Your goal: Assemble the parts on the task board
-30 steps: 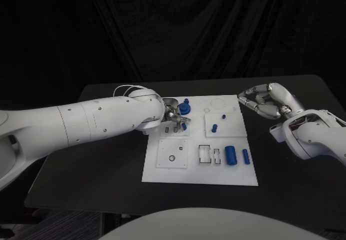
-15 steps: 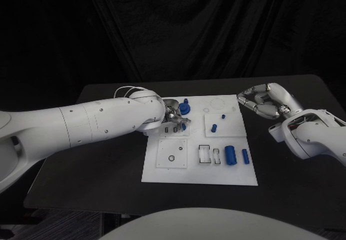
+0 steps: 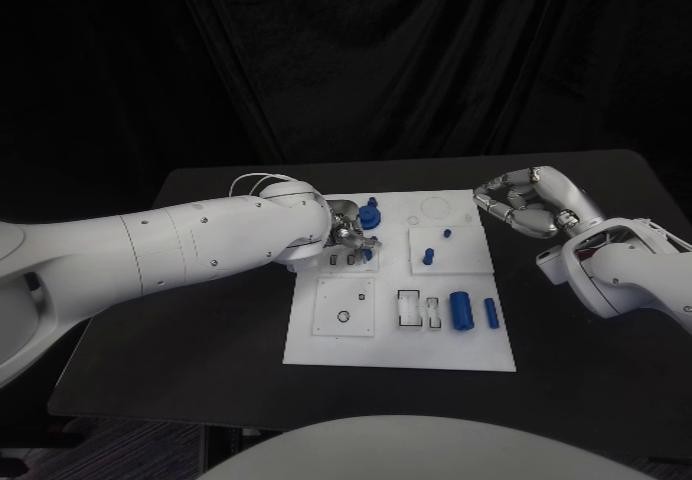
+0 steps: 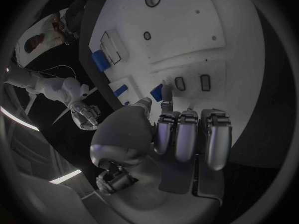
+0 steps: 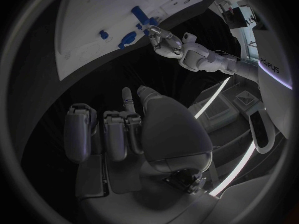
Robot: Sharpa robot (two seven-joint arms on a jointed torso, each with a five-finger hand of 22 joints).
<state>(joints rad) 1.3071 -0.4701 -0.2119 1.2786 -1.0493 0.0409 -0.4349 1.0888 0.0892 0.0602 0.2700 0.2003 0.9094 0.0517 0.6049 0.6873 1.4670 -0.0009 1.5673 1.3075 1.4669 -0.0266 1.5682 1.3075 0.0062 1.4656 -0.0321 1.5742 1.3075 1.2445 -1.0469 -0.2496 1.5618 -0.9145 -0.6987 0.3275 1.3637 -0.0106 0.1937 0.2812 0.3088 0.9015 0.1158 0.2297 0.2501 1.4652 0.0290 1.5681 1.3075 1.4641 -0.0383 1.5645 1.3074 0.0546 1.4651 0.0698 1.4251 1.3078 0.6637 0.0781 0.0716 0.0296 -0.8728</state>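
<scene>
In the head view the left robot hand [image 3: 348,228] sits over the far left part of the task board [image 3: 402,345], its fingertips closed on a small blue part [image 3: 366,254] whose long axis appears to run away from the robot, though the fingers hide most of it. Just beyond that robot hand a knobbed blue part [image 3: 371,213] stands upright. The right robot hand [image 3: 528,203] hovers off the board's far right corner above the black counter [image 3: 216,330], fingers curled in on nothing. Nearer the robot than it, a thick blue cylinder [image 3: 460,310] and a slim blue peg [image 3: 490,313] lie side by side, long axes pointing toward the robot. In the left wrist view the left robot hand [image 4: 181,134] pinches the blue part [image 4: 156,91] between thumb and fingertip, right over the board. In the right wrist view the right robot hand [image 5: 118,129] is curled shut, with the board [image 5: 87,20] well beyond its fingers.
</scene>
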